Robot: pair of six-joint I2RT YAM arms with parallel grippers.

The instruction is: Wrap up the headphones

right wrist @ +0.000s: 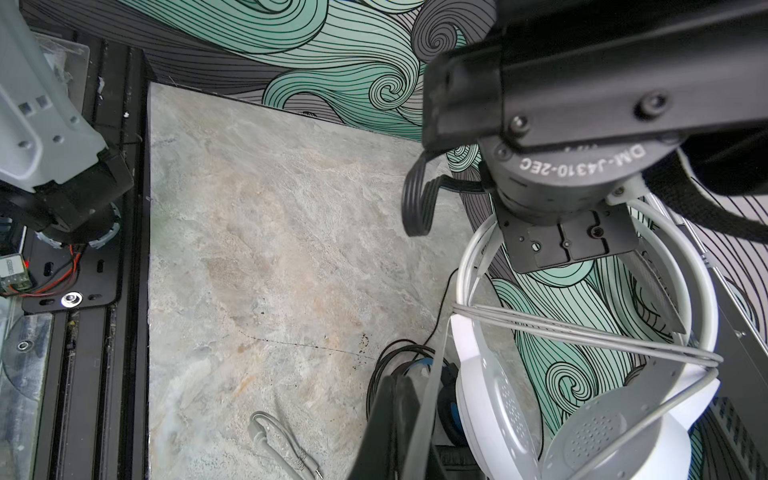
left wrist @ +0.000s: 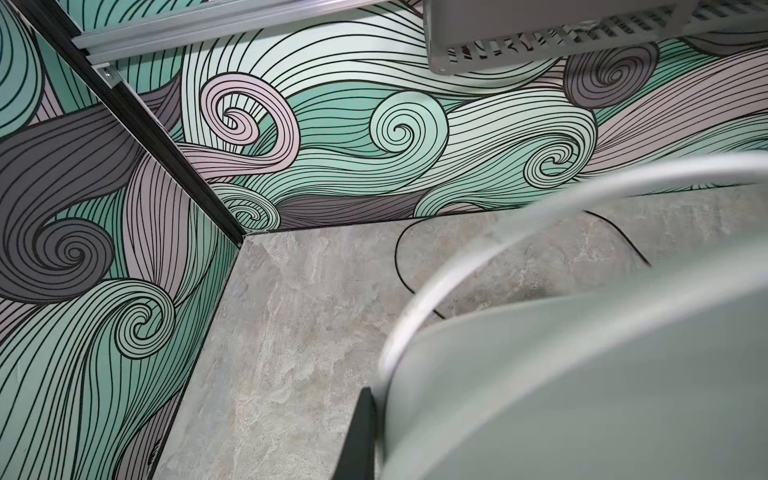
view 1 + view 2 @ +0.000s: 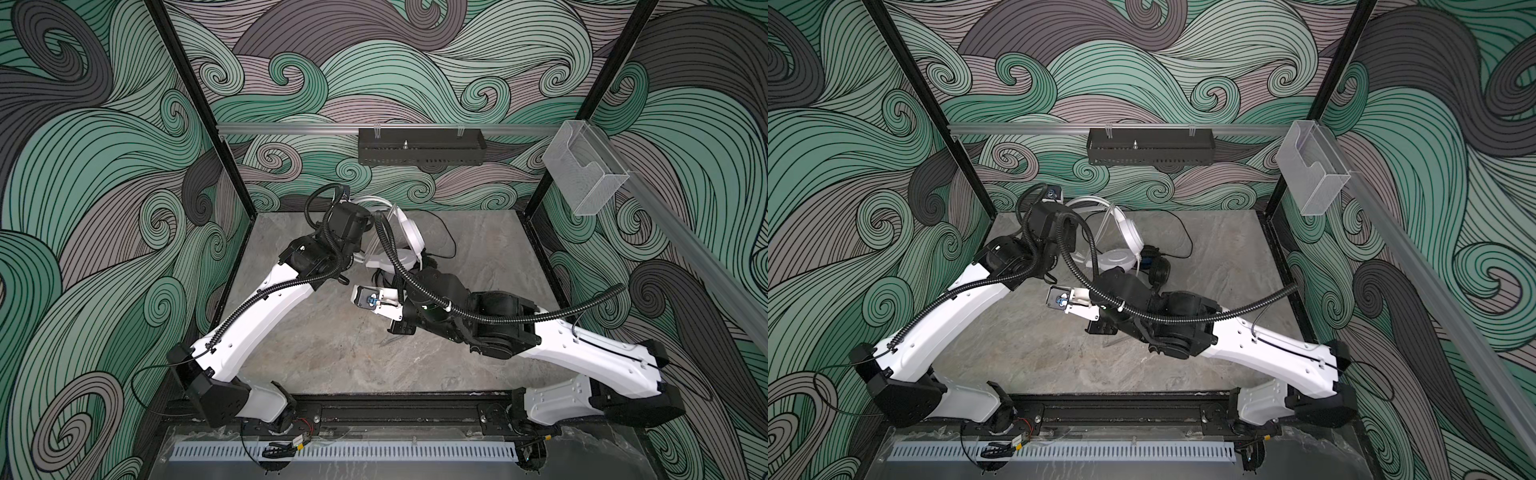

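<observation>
1. The white headset (image 3: 409, 235) hung tilted above the back middle of the stone table (image 3: 332, 340), between the two arms; the black headset (image 3: 1158, 270) lay on the table just beside it, its black cable (image 3: 1183, 232) sprawled loose.
2. The left gripper (image 1: 669, 311) had its jaws together at the crown of the headband, apparently clamped on it and carrying the headset.
3. The right gripper (image 1: 444, 332) was closed too, seemingly pinching the pale cable (image 1: 582, 332) where strands crossed the band; the plug end (image 1: 291, 453) lay slack on the table.
4. The step in hand, by my judgement, was winding the pale cable round the band, partly done; the black headset looked untouched.
5. The next move called for another turn of cable under light tension, without tugging the band out of the left grip.
</observation>
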